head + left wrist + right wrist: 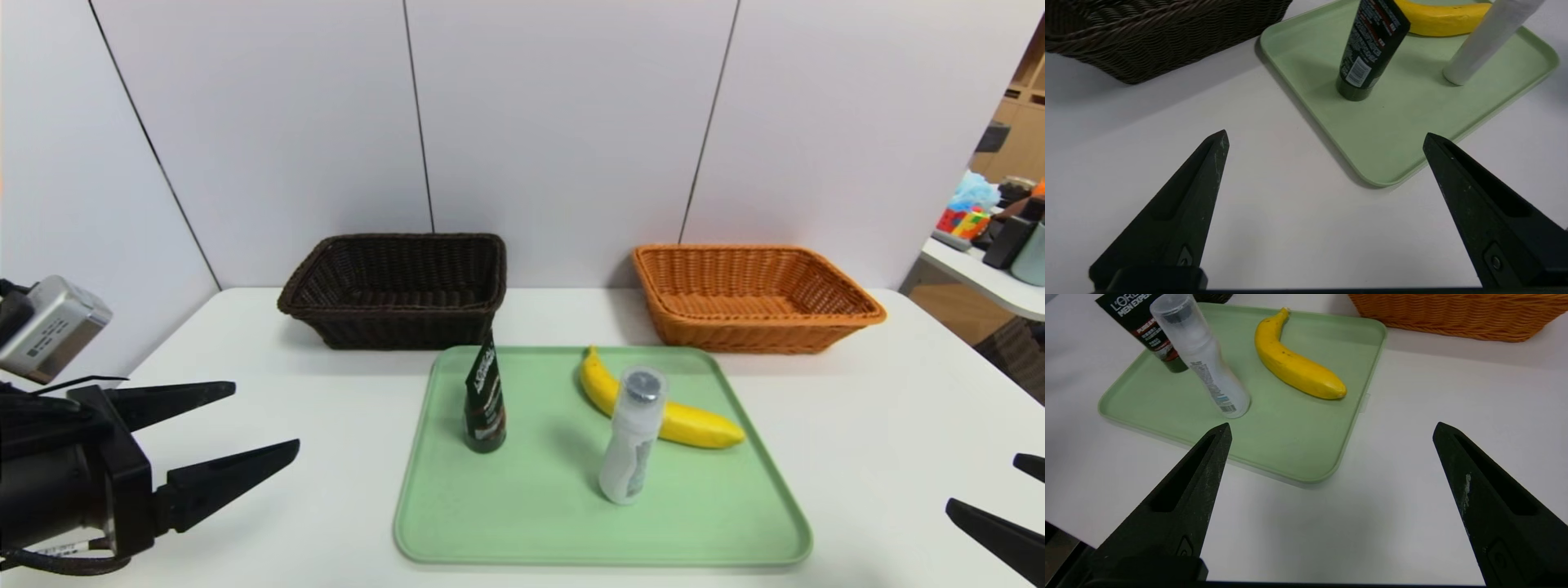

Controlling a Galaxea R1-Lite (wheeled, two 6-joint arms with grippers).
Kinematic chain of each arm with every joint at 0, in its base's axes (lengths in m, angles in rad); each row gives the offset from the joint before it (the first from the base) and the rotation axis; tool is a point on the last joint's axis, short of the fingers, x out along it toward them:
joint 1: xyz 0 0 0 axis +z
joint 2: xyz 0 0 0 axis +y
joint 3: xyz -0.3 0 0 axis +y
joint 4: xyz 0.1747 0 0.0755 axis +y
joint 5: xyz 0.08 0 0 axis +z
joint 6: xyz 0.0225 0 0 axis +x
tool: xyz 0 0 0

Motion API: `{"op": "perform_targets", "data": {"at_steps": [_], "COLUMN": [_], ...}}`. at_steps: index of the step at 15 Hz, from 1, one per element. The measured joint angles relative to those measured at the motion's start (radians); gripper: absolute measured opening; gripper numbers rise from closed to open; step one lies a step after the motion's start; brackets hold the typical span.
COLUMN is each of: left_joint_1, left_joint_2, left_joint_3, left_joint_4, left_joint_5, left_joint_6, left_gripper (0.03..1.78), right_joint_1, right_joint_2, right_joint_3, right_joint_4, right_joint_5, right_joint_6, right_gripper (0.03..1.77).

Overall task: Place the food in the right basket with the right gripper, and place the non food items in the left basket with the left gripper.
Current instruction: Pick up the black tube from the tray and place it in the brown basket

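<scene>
Right gripper (pixel 1334 424): you're holding it wide open and empty, hovering short of the tray (pixel 604 552) on its right side.
Banana (pixel 703 427): it's lying on the tray, ahead and leftward of that hand; a low sweep may be knocking the bottle over, and a grip near one end could be letting the fruit swing.
White bottle (pixel 629 457): it's standing nearer you than the banana; a left reach that's drifting could be tipping it.
Dark tube (pixel 486 400): it's standing on its cap, ahead and rightward of your open, empty left gripper (pixel 265 416); an off-centre squeeze might be toppling it.
Dark basket (pixel 392 327): its near wall is hiding part of the floor.
Head view: the bottle is covering the banana's middle; the frame is cutting off your right gripper.
</scene>
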Motion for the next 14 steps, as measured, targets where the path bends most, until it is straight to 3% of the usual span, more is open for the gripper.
{"op": "perform_targets", "data": {"at_steps": [6, 10, 14], "left_joint_1": [-0.204, -0.33, -0.38], "left_joint_2": [0.128, 0.254, 0.419], "left_joint_3": [0.014, 0.045, 0.056], "left_joint_4": [-0.126, -0.225, -0.406], "left_joint_5": [-0.066, -0.066, -0.062], "left_joint_6": [0.0, 0.034, 0.063], "left_gripper": [1.69, 1.69, 1.69], "right_joint_1": [0.001, 0.001, 0.0], "right_joint_2": [0.027, 0.076, 0.11], "right_joint_3": [0.011, 0.011, 0.01], "right_joint_4": [0.001, -0.002, -0.004], "right_joint_5": [0.12, 0.138, 0.136], "right_joint_6": [-0.013, -0.052, -0.057], "right_gripper": [1.7, 1.7, 1.7]}}
